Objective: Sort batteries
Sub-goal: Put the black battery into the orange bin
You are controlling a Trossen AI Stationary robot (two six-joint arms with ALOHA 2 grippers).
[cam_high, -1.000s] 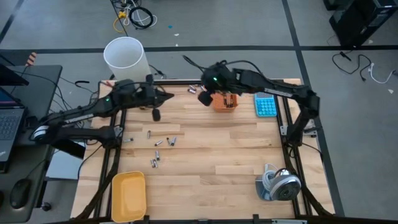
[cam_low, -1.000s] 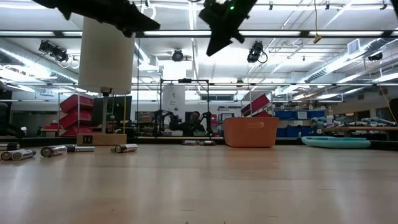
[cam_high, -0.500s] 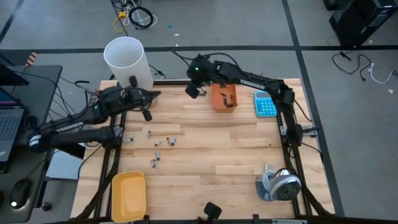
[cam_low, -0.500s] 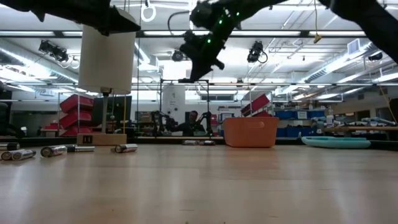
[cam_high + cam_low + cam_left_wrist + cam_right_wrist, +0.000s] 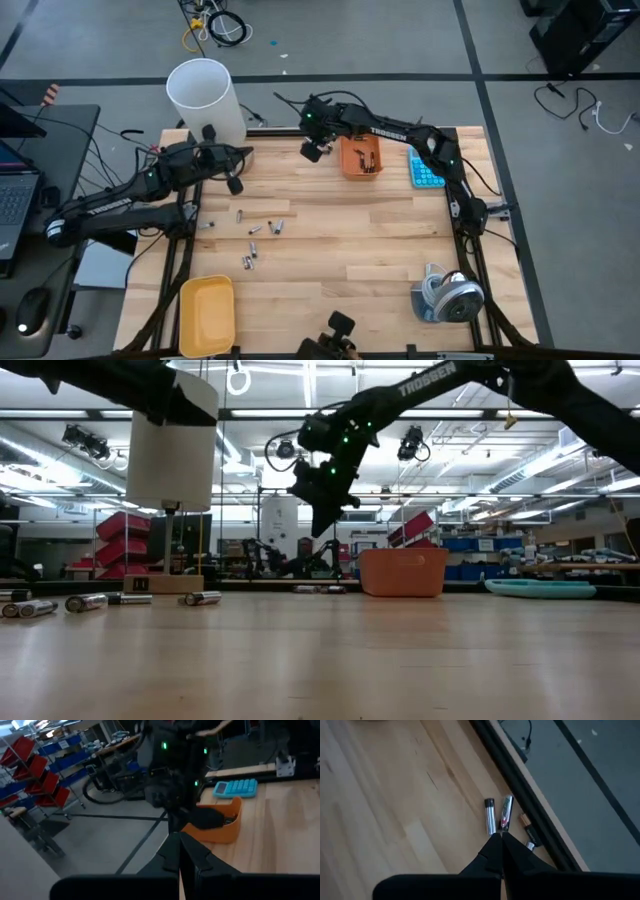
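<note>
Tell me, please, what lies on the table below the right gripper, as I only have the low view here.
Observer: The right wrist view shows four batteries lying on the wood by the table's far edge, just ahead of the shut right gripper.
Operator: Thank you. Does the orange bin hold anything yet?
Observer: Yes. From above, a few cells lie inside the orange bin.
Operator: Is there another container that I cannot see?
Observer: A yellow tray sits at the table's front left corner in the high view.
</note>
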